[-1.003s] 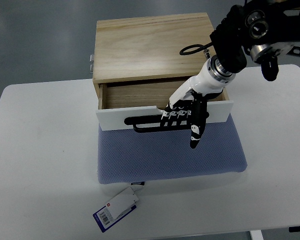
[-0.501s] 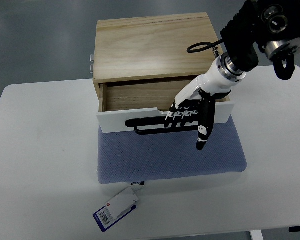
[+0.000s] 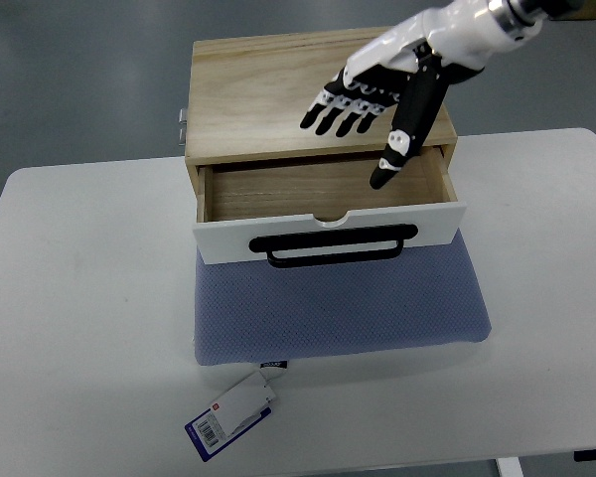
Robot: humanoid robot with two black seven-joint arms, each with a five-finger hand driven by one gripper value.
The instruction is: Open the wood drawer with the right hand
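Far left of the surface: bare white, no left arm in view. Lower left of centre: tag with barcode lying flat on the surface, just off the front edge of the blue mat, same spot as half a second back. Centre: wood drawer pulled partway out of the wood box, white front overhanging the mat, plywood floor exposed and nothing visible inside; opening looks the same as in the previous two frames, so no further travel gained. Black handle now free, nothing hooked on it; half a second ago fingers were curled over it. Upper right: right robot hand released and lifted, now hovering above the box top and the back of the open drawer, fingers spread and straight, holding nothing, thumb pointing down toward the drawer cavity without touching it. Forearm and wrist housing mostly out of frame at top right, unlike before. Read as: pull done, grip let go, retreat under way; task looks essentially complete unless fuller extension wanted.
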